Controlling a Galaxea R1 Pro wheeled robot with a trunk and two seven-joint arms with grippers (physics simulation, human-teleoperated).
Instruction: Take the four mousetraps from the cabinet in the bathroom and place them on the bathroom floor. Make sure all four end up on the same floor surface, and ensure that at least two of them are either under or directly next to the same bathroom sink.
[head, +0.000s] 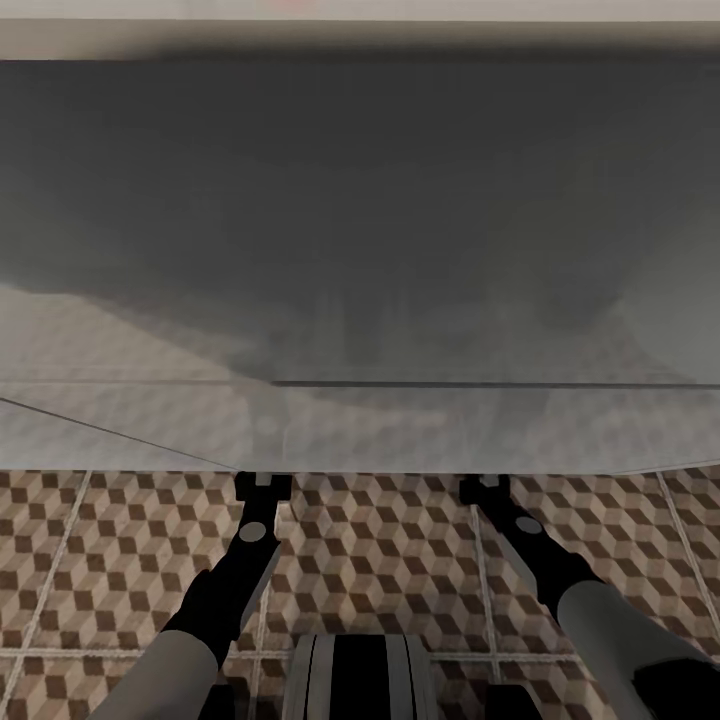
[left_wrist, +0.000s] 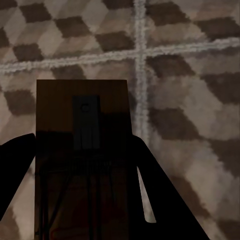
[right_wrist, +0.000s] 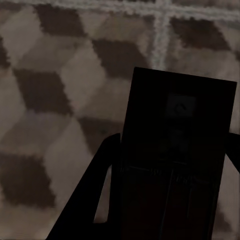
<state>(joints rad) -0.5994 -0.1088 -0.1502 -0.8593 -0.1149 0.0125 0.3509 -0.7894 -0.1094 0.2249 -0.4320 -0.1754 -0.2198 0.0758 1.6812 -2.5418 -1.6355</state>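
A dark-brown flat mousetrap (left_wrist: 82, 100) sits between the fingers of my left gripper (left_wrist: 82, 142), which is shut on it just above the cube-patterned bathroom floor (left_wrist: 190, 60). A second mousetrap (right_wrist: 182, 100) is held the same way in my right gripper (right_wrist: 172, 145), over the floor (right_wrist: 50, 75). In the head view both grippers, the left gripper (head: 262, 485) and the right gripper (head: 484, 488), reach forward and down to the lower edge of a wide grey shaded body (head: 360, 250). I cannot tell whether it is the sink. The cabinet is out of view.
The grey body spans the whole width ahead, with a pale rim (head: 360, 35) along its top. Patterned floor tiles (head: 380, 560) lie between it and my base (head: 358, 675). White grout lines cross the floor.
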